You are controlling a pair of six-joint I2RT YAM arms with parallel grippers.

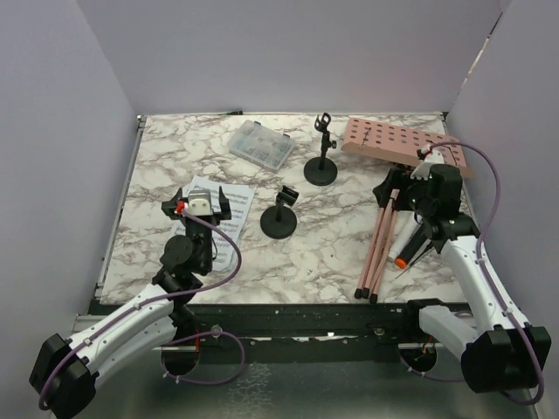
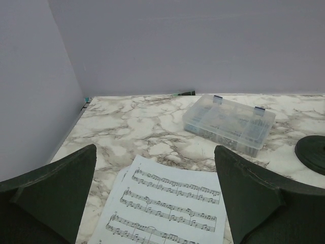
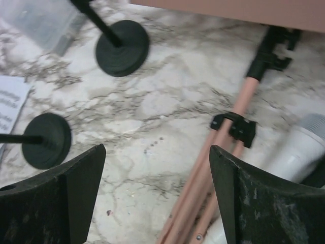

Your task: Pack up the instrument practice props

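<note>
The pink perforated board (image 1: pixel 393 144) lies at the back right, with its folded pink tripod legs (image 1: pixel 380 249) running toward the near edge. The legs also show in the right wrist view (image 3: pixel 223 168). My right gripper (image 1: pixel 395 194) (image 3: pixel 157 173) is open and empty, well above the table beside the legs. A white microphone (image 3: pixel 299 147) lies right of the legs, partly under my right arm. Two black mic holders (image 1: pixel 320 166) (image 1: pixel 279 218) stand mid-table. My left gripper (image 1: pixel 198 197) (image 2: pixel 155 175) is open and empty over the white sheet-music pages (image 1: pixel 231 223) (image 2: pixel 167 203). The black microphone is hidden.
A clear plastic compartment box (image 1: pixel 260 144) (image 2: pixel 229 122) with its lid shut sits at the back, left of centre. White walls close in the marble table (image 1: pixel 332 253) on three sides. A black rail runs along the near edge.
</note>
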